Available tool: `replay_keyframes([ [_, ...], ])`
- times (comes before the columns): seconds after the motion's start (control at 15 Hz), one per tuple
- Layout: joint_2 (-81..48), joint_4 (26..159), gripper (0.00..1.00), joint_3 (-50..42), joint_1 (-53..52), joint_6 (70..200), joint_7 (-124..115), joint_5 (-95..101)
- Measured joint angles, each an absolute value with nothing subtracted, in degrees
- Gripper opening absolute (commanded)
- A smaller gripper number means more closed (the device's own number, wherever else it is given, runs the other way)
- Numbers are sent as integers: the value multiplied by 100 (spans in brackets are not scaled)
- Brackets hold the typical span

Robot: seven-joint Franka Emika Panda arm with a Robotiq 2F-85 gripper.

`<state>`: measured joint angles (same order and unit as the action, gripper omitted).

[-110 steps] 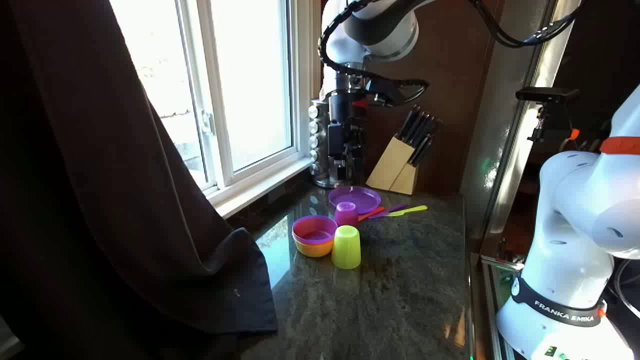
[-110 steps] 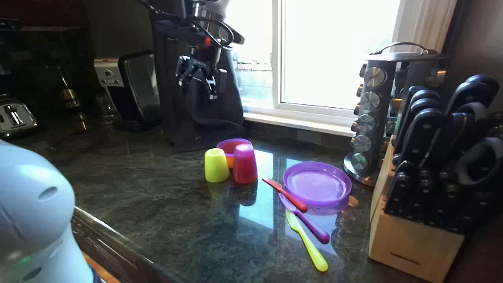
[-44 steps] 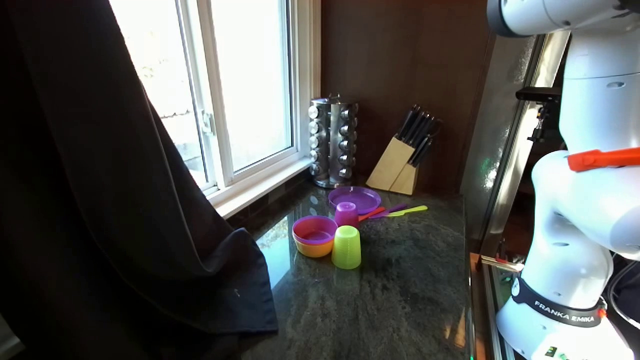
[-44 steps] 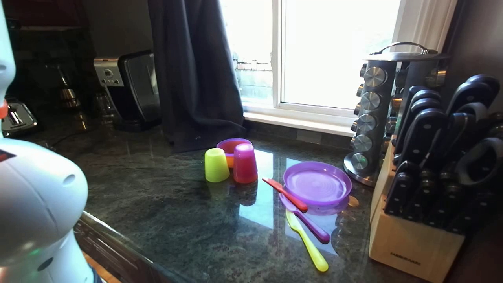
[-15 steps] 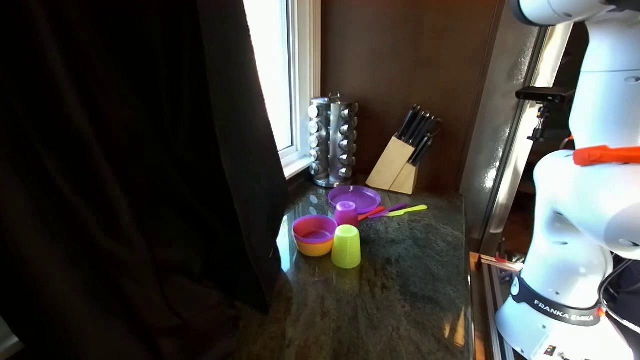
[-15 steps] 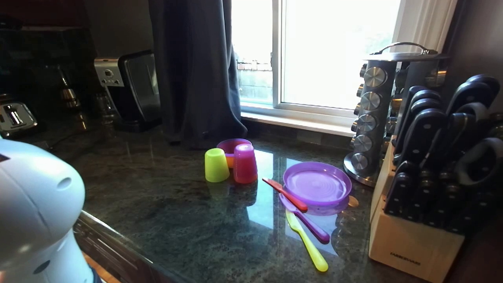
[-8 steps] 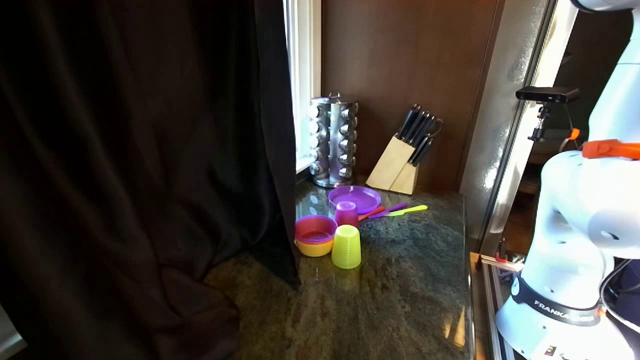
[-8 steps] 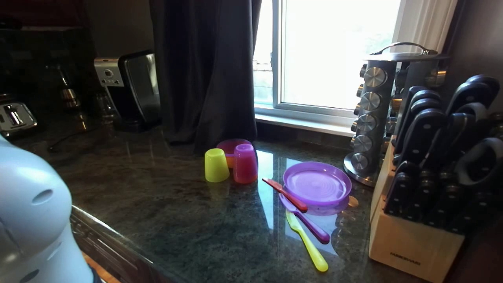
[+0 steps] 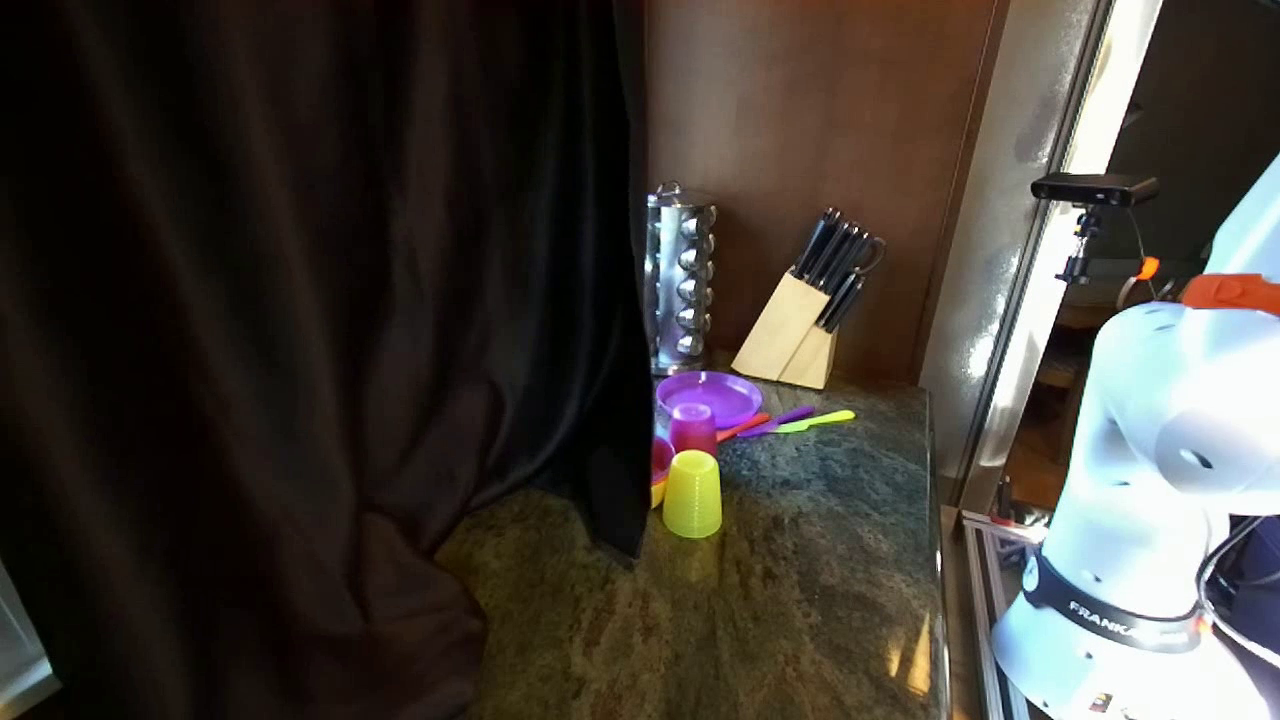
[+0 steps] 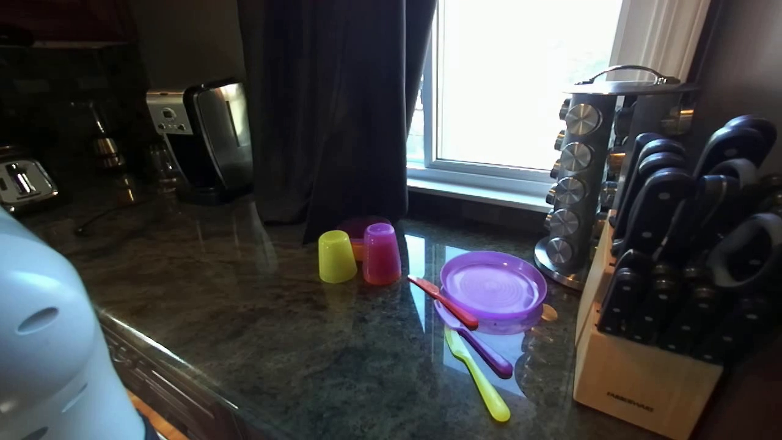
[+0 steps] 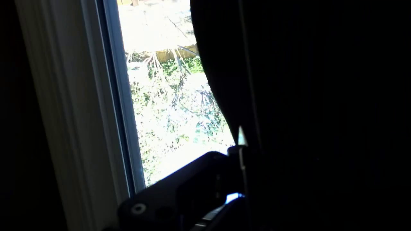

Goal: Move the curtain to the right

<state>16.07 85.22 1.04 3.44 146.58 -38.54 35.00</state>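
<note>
The dark curtain point(image 9: 380, 300) fills the left half of an exterior view, its free edge hanging beside the yellow-green cup. An exterior view also has the curtain point(image 10: 342, 116) reaching down to the counter behind the cups and across part of the window. In the wrist view the black curtain point(image 11: 305, 80) takes up the right side, and its edge runs into my gripper point(image 11: 241, 154), which is shut on it. One dark finger point(image 11: 192, 179) shows at the left; the cloth hides the rest. Both exterior views leave the gripper out of frame.
A yellow-green cup point(image 10: 336, 256), a pink cup point(image 10: 382, 253) and partly hidden bowls point(image 9: 660, 470) stand near the curtain's hem. Further along are a purple plate point(image 10: 493, 284), plastic knives, a spice rack point(image 10: 568, 183) and a knife block point(image 9: 790, 330). The window point(image 10: 519, 79) is partly uncovered.
The curtain's free edge has moved right in both exterior views. It now hides the window and most of the bowls in an exterior view. The arm has shifted too.
</note>
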Motion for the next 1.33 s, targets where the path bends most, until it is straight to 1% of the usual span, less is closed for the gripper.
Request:
replay_keyframes([
  [0.47,1530,8475,0,187,410,14658,-3854,3500],
  [0.73,1372,8193,0,204,801,14658,-3979,3500],
  [1.33,794,7310,0,-746,1693,14632,-5099,3361],
])
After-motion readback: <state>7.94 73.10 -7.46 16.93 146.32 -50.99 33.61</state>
